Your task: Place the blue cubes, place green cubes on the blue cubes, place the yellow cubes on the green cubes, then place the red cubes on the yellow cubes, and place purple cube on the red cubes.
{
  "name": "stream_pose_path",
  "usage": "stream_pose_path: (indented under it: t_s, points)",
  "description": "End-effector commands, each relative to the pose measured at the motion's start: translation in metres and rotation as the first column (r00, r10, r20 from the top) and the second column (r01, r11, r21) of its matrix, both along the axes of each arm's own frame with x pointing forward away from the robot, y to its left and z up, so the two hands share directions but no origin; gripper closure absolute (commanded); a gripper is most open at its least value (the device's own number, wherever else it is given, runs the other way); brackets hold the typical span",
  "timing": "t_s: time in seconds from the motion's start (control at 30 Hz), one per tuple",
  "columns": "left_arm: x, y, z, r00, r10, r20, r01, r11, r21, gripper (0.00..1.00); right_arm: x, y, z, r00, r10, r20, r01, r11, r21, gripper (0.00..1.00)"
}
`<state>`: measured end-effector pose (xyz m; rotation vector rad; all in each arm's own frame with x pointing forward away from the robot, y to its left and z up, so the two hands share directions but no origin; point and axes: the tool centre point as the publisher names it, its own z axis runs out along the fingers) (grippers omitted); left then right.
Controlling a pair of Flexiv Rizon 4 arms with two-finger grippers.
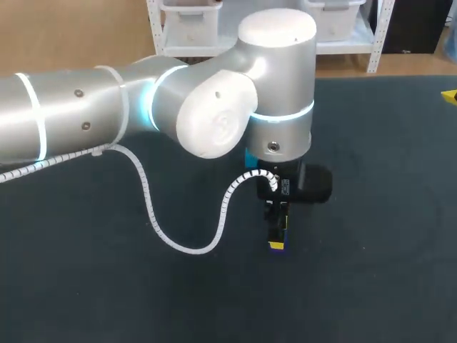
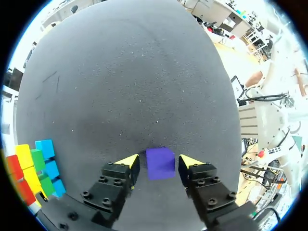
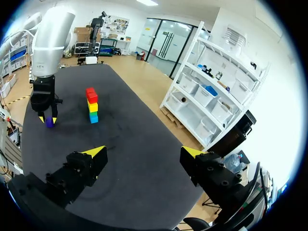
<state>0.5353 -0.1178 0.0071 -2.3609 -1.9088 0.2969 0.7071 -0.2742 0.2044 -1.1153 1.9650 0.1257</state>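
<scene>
A purple cube (image 2: 160,162) rests on the dark table mat, and my left gripper (image 2: 159,163) is closing on it, with a yellow-tipped finger just clear of each side. The head view shows that gripper (image 1: 277,239) pointing straight down at the mat with the cube (image 1: 277,246) at its tips. Beside the left gripper stands the stack (image 2: 36,168) of blue, green, yellow and red layers, red on top (image 3: 91,105). In the head view my left arm hides most of it. My right gripper (image 3: 144,154) hangs open and empty, well away from the stack and from the purple cube (image 3: 49,123).
My left arm (image 1: 214,107) and its white coiled cable (image 1: 186,246) cross the middle of the mat (image 1: 371,271). A wide stretch of dark mat lies between the right gripper and the stack.
</scene>
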Motion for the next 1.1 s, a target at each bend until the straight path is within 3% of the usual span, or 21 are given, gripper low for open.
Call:
stream_pose_path:
  t_s: [0.03, 0.2, 0.33, 0.43, 0.5, 0.63, 0.73, 0.87, 1.1]
  points:
    - [0.005, -0.002, -0.002, 1.0, 0.008, -0.014, -0.007, 1.0, 0.014, 0.54, -0.001, 0.0, 0.0, 1.0, -0.002, 0.002, 0.002, 1.0, -0.001, 0.0]
    - [0.008, 0.003, 0.003, 1.0, 0.027, 0.0, -0.027, 0.999, 0.026, 0.72, -0.001, 0.0, 0.0, 1.0, -0.002, 0.002, 0.002, 1.0, -0.001, 0.0]
    - [0.011, 0.011, 0.018, 0.999, 0.029, 0.03, -0.03, 0.999, 0.044, 0.8, -0.001, 0.0, 0.0, 1.0, -0.002, 0.002, 0.002, 1.0, -0.001, 0.0]
    - [0.015, 0.025, 0.041, 0.997, 0.059, 0.054, -0.061, 0.997, 0.037, 0.85, -0.001, 0.0, 0.0, 1.0, -0.002, 0.002, 0.002, 1.0, -0.001, 0.0]
    - [0.016, 0.034, 0.059, 0.997, 0.059, 0.049, -0.059, 0.998, -0.006, 0.85, -0.001, 0.0, 0.0, 1.0, -0.002, 0.002, 0.002, 1.0, -0.001, 0.0]
    - [0.018, 0.047, 0.088, 0.999, 0.008, 0.04, -0.008, 1.0, -0.009, 0.84, -0.001, 0.0, 0.0, 1.0, -0.002, 0.002, 0.002, 1.0, -0.001, 0.0]
    - [0.023, 0.056, 0.113, 0.999, -0.016, 0.047, 0.017, 1.0, -0.023, 0.88, -0.001, 0.0, 0.0, 1.0, -0.002, 0.002, 0.002, 1.0, -0.001, 0.0]
    - [0.031, 0.057, 0.135, 0.997, -0.036, 0.061, 0.039, 0.998, -0.05, 0.91, -0.001, 0.0, 0.0, 1.0, -0.002, 0.002, 0.002, 1.0, -0.001, 0.0]
    - [0.064, 0.058, 0.166, 0.99, -0.024, 0.139, 0.025, 1.0, -0.005, 0.98, -0.001, 0.0, 0.0, 1.0, -0.002, 0.002, 0.002, 1.0, -0.001, 0.0]
